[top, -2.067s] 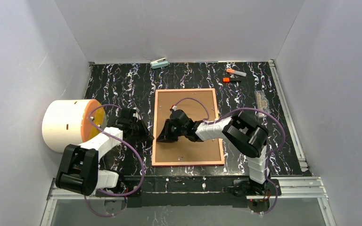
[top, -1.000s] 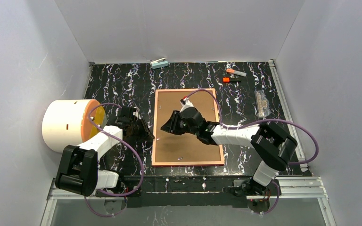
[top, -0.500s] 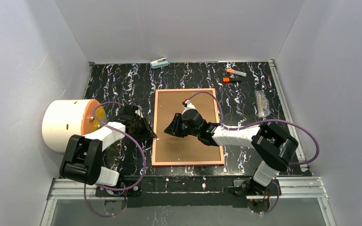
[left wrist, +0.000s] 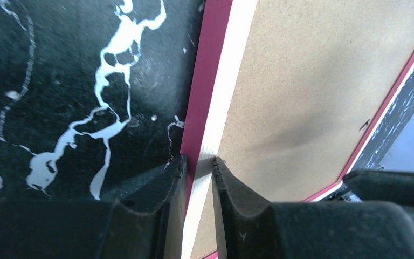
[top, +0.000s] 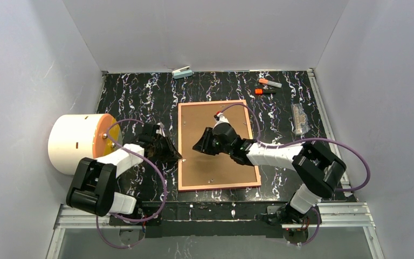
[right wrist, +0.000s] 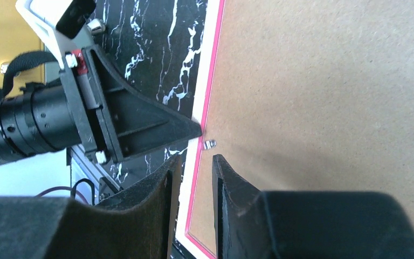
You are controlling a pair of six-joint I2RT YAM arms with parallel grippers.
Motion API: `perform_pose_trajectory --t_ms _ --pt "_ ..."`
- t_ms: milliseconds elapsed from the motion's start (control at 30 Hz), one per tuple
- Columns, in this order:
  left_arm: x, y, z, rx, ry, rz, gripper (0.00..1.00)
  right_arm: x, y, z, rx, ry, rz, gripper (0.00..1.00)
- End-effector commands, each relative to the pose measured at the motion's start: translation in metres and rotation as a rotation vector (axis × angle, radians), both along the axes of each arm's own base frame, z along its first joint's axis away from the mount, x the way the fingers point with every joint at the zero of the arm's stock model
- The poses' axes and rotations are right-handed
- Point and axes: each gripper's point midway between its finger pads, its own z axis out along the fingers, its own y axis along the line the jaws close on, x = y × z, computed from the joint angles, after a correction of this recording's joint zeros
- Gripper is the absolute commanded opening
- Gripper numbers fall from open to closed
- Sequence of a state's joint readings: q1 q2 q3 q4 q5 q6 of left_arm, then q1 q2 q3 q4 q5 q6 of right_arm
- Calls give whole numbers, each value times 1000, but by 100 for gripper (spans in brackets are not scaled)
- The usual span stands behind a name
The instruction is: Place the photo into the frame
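Nearest to us, the left gripper (left wrist: 195, 162) has its fingers closed across the left rail of the frame (left wrist: 205, 65), one finger on the outer pink side and the other on the inner pale strip. We judge that this pinch is there to steady the frame, or to tip that edge up, while the other arm works on the back.

The frame lies face down in the middle of the table (top: 135, 97), so its brown board (top: 218, 172) faces up and only a thin pink border shows around it. We cannot see the photo in any view. It may lie under the board, but we cannot tell.

Just inside the same rail, the right gripper (right wrist: 192, 162) is low over the board. Its fingers are a narrow slit apart and hold nothing. Its tips point toward a small metal tab (right wrist: 209, 144) at the board's edge, close to the left gripper. We take it that the tab is the next thing to work, since such tabs usually keep a backing in place.

Farther off, a white drum (top: 75, 143) stands at the left, and markers (top: 268, 82) lie near the far edge.
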State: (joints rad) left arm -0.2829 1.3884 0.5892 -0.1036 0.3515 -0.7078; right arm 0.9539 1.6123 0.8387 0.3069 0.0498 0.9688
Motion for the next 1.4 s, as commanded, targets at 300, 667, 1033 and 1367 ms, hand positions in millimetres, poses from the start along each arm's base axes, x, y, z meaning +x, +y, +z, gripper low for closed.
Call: perform_pose_trajectory --t_ms 300,667,1033,1367 --pt "-7 -1 8 59 -44 9 16 53 -19 9 -97 -78 -97 41" --pt "49 3 28 148 -208 31 44 114 12 1 -49 29 -83 52" --pt "72 -3 8 149 -215 55 31 145 49 -36 -14 113 -78 47" --pt "64 -4 -1 139 -185 49 20 160 51 -51 -1 113 -75 44"
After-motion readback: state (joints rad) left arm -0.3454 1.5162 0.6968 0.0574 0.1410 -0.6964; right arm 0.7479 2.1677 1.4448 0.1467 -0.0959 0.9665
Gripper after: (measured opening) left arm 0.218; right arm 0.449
